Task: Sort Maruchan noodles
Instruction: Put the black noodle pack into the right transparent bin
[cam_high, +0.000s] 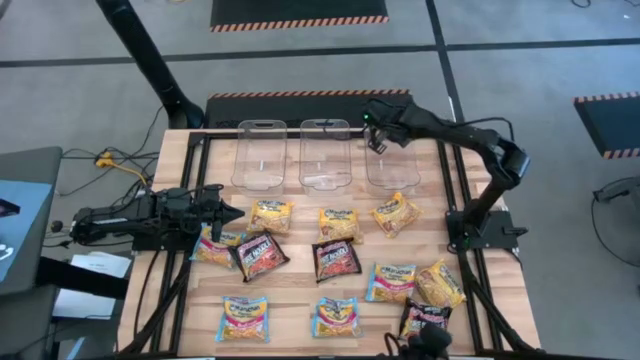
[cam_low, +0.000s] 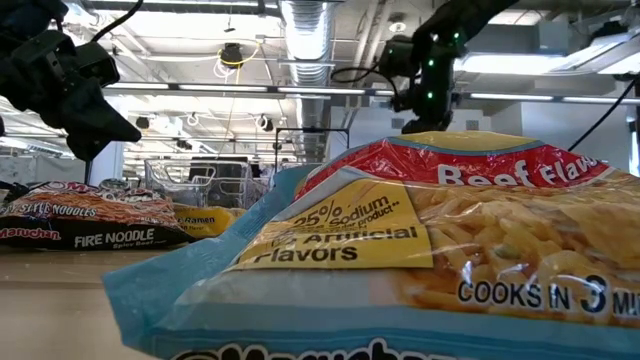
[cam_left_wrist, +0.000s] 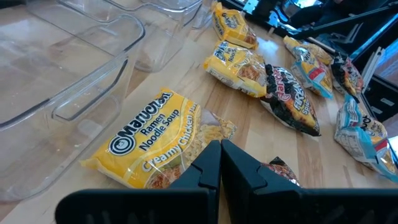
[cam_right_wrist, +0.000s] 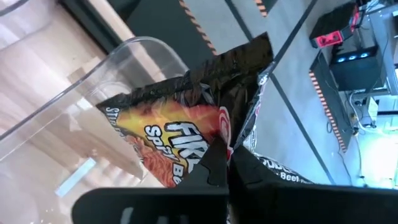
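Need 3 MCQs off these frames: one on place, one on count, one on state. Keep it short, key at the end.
1. Where is the right gripper?
A. over the packets at the table's front
B. above the right-hand clear bin
C. off the table

2. How many clear bins stand in the row?
A. two
B. three
C. five

3. What is the state of the left gripper?
A. shut, holding nothing
B. open wide
C. shut on a blue packet

Key: 1 B, the high view puts it at that bin's far rim; 2 B, three bins side by side in the high view; 3 A, the left wrist view shows its fingers together with nothing between them, above the yellow Creamy Chicken packet. The right gripper is shut on a black-red packet.
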